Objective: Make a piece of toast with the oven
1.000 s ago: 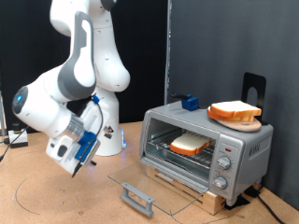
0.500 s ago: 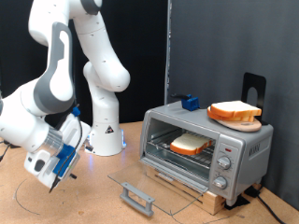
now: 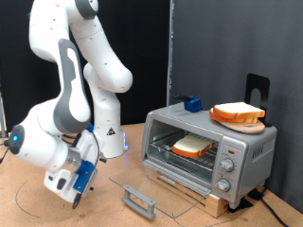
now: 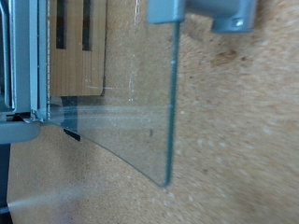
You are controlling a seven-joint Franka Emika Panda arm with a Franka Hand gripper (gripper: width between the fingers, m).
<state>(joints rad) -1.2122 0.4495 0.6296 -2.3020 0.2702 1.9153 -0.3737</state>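
Observation:
The oven (image 3: 248,151) stands on a wooden board at the exterior view's right. Its glass door (image 3: 142,181) is folded down flat, with the grey bar handle (image 3: 140,200) at its outer edge. The piece of toast (image 3: 194,146) lies inside on the wire rack. My gripper (image 3: 80,185) hangs low over the table at the exterior view's left, a short way from the handle, with nothing seen between its fingers. The wrist view looks down on the glass door (image 4: 121,84) and its handle (image 4: 201,11); no fingers show there.
A pile of bread slices (image 3: 237,114) and a small blue object (image 3: 193,103) rest on the oven's top. A black stand (image 3: 258,89) rises behind it. The robot's white base (image 3: 108,142) stands left of the oven. A thin cable (image 3: 24,197) curves over the table.
The arm swung out to the exterior view's left, then came back right and lower. The gripper now hangs nearer the table and the door's handle. Oven, door and toast have not moved.

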